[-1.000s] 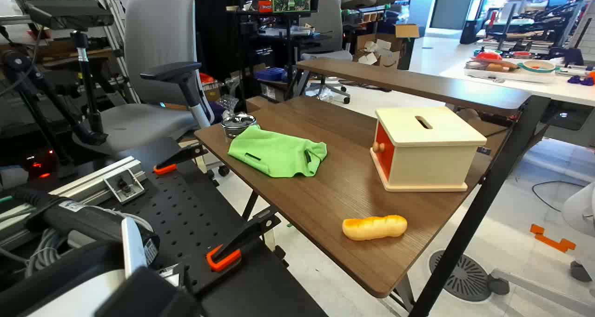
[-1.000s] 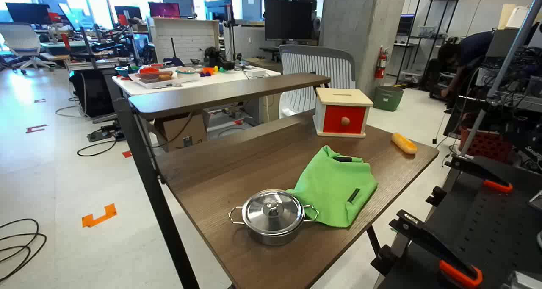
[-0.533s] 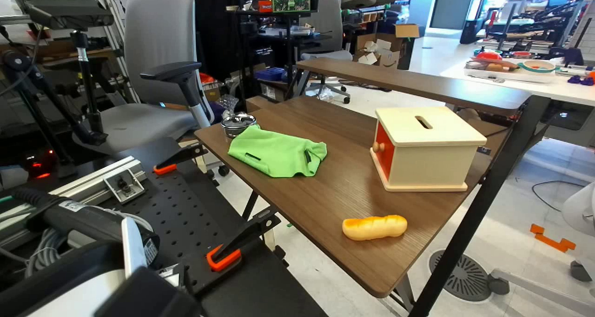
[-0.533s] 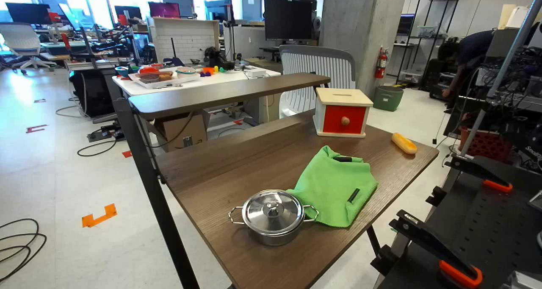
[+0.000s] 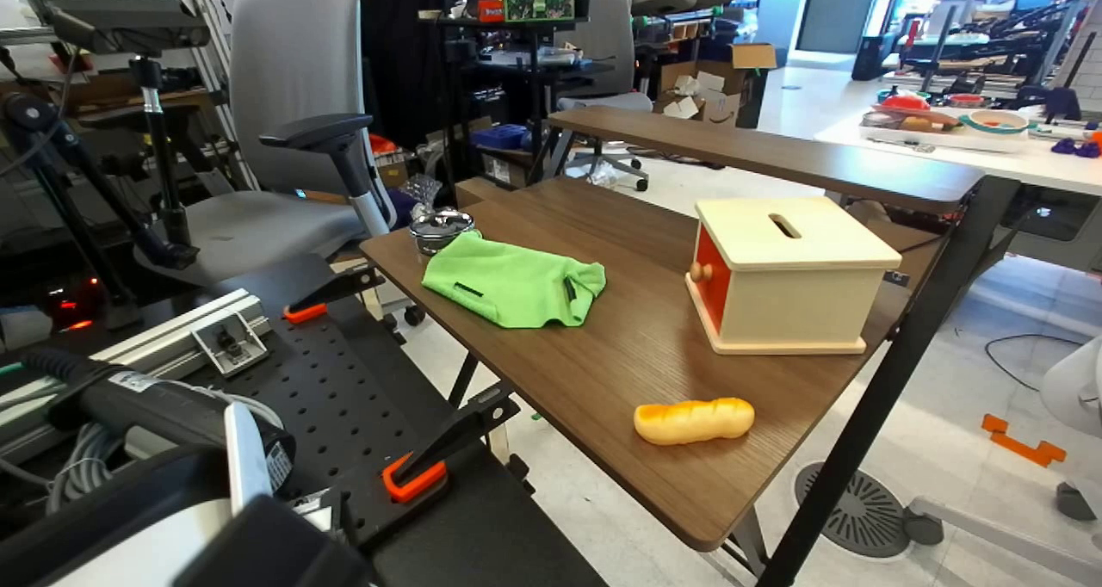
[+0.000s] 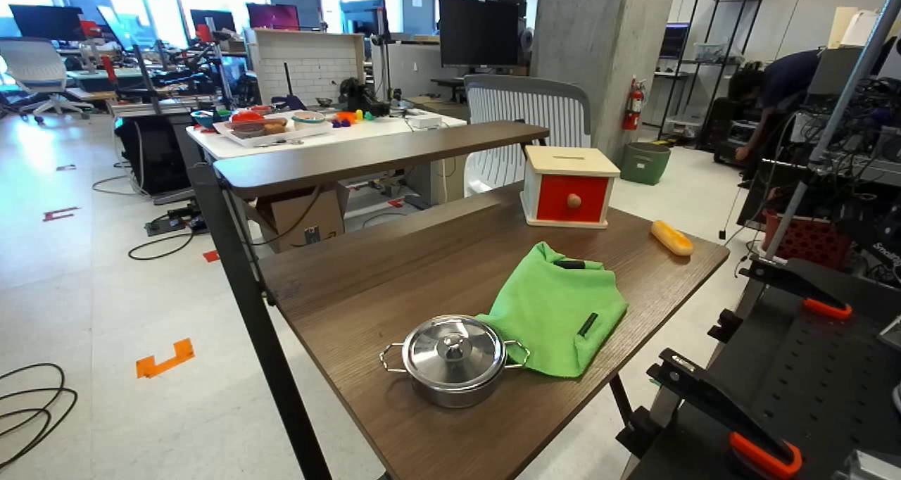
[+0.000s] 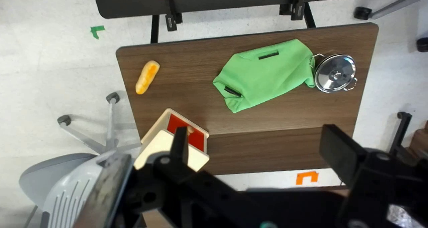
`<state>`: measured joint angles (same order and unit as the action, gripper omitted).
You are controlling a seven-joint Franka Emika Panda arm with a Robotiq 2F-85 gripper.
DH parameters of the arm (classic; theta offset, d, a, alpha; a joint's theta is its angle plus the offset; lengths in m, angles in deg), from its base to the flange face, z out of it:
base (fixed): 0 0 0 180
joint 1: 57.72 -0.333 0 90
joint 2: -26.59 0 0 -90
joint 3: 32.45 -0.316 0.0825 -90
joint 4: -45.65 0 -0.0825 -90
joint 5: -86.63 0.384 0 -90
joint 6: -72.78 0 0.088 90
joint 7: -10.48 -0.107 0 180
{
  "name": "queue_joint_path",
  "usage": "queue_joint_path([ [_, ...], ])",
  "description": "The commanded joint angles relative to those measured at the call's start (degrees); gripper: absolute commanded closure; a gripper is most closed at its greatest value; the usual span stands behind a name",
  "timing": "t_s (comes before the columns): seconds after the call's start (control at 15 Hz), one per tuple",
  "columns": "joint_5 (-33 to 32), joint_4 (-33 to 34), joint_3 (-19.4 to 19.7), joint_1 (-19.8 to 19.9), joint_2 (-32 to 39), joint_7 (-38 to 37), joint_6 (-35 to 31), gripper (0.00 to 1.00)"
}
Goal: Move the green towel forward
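Note:
A green towel lies crumpled flat on the brown table. It shows in both exterior views, as the green towel [image 5: 515, 286] and the towel [image 6: 559, 311], and in the wrist view as the towel [image 7: 265, 75]. Two short black strips show on it. One end touches or lies close against the pot's handle. My gripper [image 7: 255, 134] is open, with nothing between its fingers, and it is high above the table. In the wrist view the towel lies beyond the fingertips, apart from them. The gripper is out of view in both exterior views.
A lidded steel pot [image 6: 454, 360] stands beside the towel. A wooden box [image 5: 792, 286] with a red drawer and a yellow bread roll [image 5: 694, 422] stand on the same brown table [image 6: 366, 290]. A raised shelf [image 6: 380, 150] runs along one long edge. Orange-tipped clamps [image 5: 415, 477] sit opposite.

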<state>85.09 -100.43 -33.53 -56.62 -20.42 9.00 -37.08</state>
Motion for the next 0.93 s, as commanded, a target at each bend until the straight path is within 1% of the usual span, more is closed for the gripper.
queue_joint_path([
  [0.0,0.4,-4.4,-1.3,-2.7,1.2,0.8,-8.6,0.0],
  [0.2,0.9,-7.4,-1.9,-3.9,4.0,0.1,-16.1,0.0],
  [0.4,3.3,-9.2,-1.3,-5.4,9.6,0.4,-22.0,0.0],
  [0.6,6.6,-9.7,-0.7,-7.0,16.6,1.2,-26.7,0.0],
  [0.87,10.1,-8.7,-1.4,-9.4,26.6,1.8,-32.6,0.0],
])
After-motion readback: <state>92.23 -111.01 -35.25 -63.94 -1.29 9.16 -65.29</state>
